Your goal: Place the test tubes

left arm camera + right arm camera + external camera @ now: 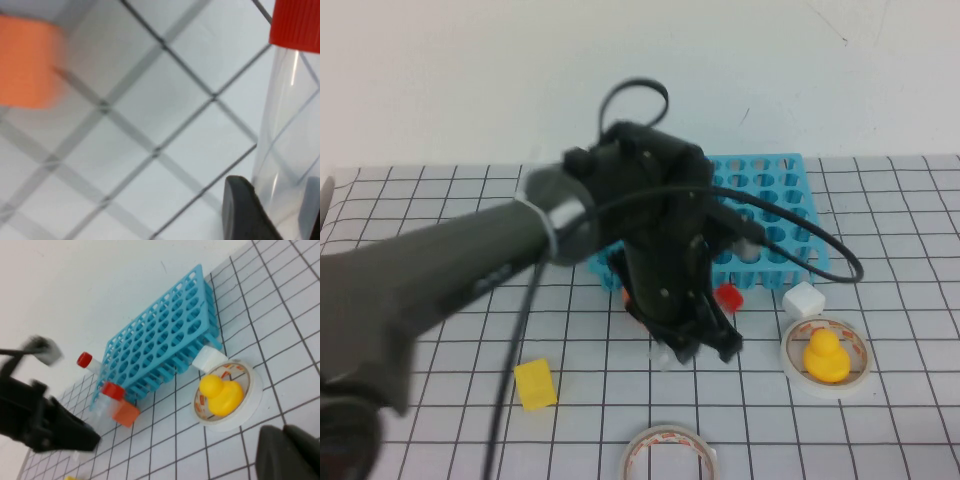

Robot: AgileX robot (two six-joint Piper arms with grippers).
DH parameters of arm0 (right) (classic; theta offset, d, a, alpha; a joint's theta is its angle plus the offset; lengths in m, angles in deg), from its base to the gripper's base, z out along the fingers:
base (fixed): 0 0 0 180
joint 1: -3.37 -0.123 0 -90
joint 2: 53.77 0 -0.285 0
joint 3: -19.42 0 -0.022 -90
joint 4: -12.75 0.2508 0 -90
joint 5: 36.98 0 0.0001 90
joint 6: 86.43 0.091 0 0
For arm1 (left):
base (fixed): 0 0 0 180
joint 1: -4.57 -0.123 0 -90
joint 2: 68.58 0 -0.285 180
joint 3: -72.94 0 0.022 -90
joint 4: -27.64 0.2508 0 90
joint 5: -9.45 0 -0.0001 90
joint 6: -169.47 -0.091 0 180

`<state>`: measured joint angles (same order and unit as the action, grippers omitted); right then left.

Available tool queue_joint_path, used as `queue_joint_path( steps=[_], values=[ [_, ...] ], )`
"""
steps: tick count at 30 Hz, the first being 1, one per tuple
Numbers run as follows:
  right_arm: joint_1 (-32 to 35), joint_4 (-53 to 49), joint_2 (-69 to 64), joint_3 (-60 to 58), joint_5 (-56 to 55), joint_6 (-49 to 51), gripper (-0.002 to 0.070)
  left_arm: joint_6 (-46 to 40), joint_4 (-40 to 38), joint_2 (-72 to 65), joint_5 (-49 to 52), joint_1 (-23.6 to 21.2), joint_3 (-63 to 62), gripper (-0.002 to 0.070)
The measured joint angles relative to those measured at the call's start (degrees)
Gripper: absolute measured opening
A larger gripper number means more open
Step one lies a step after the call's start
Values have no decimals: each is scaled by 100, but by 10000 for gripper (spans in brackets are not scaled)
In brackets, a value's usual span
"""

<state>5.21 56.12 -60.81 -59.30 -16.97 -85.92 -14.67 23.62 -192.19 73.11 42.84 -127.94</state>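
Red-capped tubes (113, 390), two; blue rack (165, 340), one

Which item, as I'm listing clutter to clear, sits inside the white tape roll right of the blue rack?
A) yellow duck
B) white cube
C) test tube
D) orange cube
A: in the high view the yellow rubber duck sits inside the ring of the white tape roll.

rack (780, 195) blue; test tube (285, 150) clear, cap (297, 25) red; duck (825, 357) yellow; table (900, 430) white, black-gridded
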Motion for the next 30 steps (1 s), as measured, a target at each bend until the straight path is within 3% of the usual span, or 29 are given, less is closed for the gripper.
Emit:
queue_joint_path(
  steps=[5, 14, 18, 23, 30],
  values=[
    [0, 439, 0, 0, 233, -520, -1, -83, 572, 889, -457, 0, 674, 216],
    [0, 2170, -155, 303, 632, -3198, -1, 161, 605, 3091, -3090, 0, 3505, 216],
    [0, 2698, -889, 741, 849, -4331, -1, 609, 605, 3757, -4140, 0, 4612, 216],
    [0, 4022, -2181, 1299, 1507, -6533, -1, 1196, 605, 4318, -5386, 0, 5742, 216],
    [0, 4971, -4351, 2145, 3233, -8639, -1, 1514, 605, 4628, -8250, 0, 6865, 216]
  ],
)
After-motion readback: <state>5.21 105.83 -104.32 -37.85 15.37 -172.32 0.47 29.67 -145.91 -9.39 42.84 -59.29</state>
